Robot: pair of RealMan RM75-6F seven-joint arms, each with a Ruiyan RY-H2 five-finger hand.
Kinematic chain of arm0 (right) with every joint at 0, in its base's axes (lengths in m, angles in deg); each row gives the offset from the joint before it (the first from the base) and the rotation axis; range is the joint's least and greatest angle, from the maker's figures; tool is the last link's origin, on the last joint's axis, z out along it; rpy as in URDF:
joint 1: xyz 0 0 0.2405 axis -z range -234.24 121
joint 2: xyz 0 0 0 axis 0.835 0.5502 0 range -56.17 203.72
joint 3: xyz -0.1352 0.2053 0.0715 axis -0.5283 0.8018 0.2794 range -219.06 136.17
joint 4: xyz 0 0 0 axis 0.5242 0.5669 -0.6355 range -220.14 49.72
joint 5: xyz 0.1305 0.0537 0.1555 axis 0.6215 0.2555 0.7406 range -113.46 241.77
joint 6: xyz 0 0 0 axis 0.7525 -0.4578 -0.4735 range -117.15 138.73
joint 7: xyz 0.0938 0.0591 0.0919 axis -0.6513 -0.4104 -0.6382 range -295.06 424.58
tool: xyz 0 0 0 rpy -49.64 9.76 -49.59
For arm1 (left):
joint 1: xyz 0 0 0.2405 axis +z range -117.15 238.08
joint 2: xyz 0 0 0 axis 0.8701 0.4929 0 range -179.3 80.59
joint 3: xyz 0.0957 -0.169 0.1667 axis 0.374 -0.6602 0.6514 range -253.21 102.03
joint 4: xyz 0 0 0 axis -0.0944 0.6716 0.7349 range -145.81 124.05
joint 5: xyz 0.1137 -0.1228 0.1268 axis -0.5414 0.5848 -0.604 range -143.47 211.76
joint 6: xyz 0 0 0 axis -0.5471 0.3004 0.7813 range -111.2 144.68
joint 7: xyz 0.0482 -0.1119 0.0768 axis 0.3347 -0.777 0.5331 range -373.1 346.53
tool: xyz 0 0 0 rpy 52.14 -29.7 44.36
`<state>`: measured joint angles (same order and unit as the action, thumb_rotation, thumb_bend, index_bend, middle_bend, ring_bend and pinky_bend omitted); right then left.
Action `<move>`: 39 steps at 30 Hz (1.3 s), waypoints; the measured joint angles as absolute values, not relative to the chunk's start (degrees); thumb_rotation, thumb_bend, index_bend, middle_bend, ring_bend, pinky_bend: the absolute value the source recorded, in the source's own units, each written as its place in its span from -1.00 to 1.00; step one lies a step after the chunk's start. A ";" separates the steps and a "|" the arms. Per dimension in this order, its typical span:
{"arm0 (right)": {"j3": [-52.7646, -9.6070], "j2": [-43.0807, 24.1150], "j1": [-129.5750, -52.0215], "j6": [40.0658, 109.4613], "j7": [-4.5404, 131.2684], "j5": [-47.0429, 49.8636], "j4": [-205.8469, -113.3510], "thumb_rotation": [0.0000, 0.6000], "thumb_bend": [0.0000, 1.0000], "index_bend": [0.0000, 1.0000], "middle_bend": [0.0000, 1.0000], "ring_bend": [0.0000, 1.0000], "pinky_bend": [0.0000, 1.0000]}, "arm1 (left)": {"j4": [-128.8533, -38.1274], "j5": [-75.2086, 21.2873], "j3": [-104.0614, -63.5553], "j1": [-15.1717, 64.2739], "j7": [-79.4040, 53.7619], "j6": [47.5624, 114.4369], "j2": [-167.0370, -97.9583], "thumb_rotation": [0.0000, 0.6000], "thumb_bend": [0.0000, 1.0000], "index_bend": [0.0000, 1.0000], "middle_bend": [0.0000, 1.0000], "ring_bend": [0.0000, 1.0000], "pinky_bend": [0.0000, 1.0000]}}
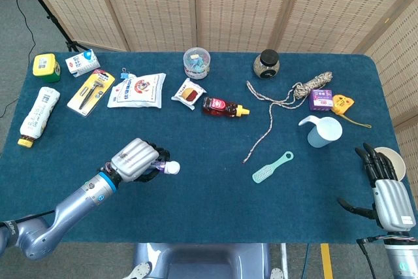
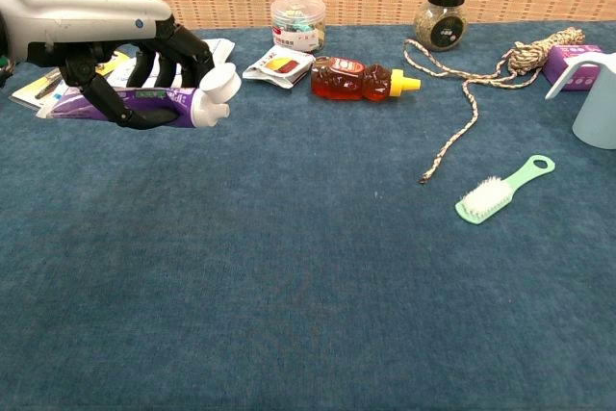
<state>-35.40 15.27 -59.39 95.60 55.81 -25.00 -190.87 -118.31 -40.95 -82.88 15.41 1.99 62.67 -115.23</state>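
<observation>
My left hand [image 1: 135,159] [image 2: 106,38] grips a purple tube with a white cap [image 2: 168,102] [image 1: 168,169], held level above the blue table, cap pointing right. In the chest view the tube hangs well above the cloth, in front of the white pouch. My right hand [image 1: 385,191] hovers at the table's right front corner, fingers spread and holding nothing, just below the beige bowl [image 1: 394,157]. It does not show in the chest view.
A honey bear bottle [image 2: 361,79], snack packet [image 2: 277,65], clear tub [image 2: 298,22], dark jar [image 2: 441,16], rope [image 2: 472,84], green brush [image 2: 500,192] and blue pitcher [image 2: 599,93] lie across the table [image 1: 209,213]. A white pouch [image 1: 137,89], razor pack [image 1: 90,91] and bottle [image 1: 38,114] sit far left.
</observation>
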 measured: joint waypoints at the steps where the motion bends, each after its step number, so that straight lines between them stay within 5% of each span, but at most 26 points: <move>1: -35.49 15.28 -59.74 95.30 55.36 -25.39 -190.81 1.00 -1.00 -0.90 -1.00 -1.00 -1.00 | -118.36 -41.33 -82.94 15.18 1.64 62.53 -115.06 1.00 1.00 0.23 0.02 -0.05 0.10; 17: -37.09 12.54 -66.30 90.08 51.80 -32.75 -190.54 1.00 -1.00 -0.77 -1.00 -1.00 -1.00 | -120.67 -42.80 -84.84 10.14 -1.56 58.17 -111.68 1.00 1.00 0.25 0.05 -0.03 0.10; 39: -38.46 7.60 -72.88 85.66 51.93 -36.06 -188.89 1.00 -1.00 -0.59 -1.00 -1.00 -1.00 | -121.30 -28.16 -87.39 -0.98 -1.79 47.67 -110.17 1.00 1.00 0.25 0.05 -0.03 0.10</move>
